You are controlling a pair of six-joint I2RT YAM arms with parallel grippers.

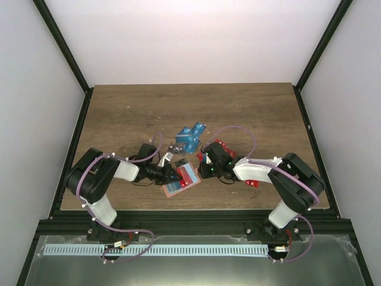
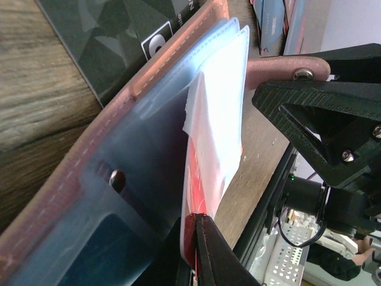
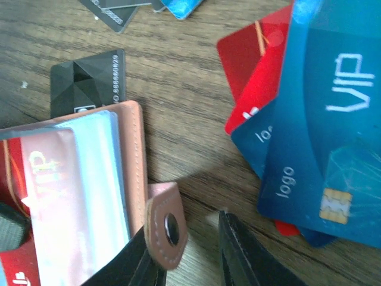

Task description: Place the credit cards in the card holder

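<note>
The tan card holder (image 1: 176, 188) lies open near the table's front, its clear sleeves up. My left gripper (image 1: 172, 174) is shut on a red card (image 2: 205, 179) whose far end sits in a clear sleeve (image 2: 149, 155) of the holder (image 2: 89, 161). My right gripper (image 1: 201, 164) is open at the holder's right edge (image 3: 136, 155). The holder's snap tab (image 3: 168, 229) rests against the left finger, and bare wood shows between the jaws (image 3: 191, 233). Blue VIP cards (image 3: 333, 119) and a red card (image 3: 250, 71) lie just to the right. A black card (image 3: 89, 74) lies partly under the holder.
A heap of blue cards (image 1: 190, 136) lies behind the holder at mid table. More red cards (image 1: 222, 145) lie beside and under the right arm. The table's front edge and black frame rail (image 1: 190, 214) are a little way in front of both grippers.
</note>
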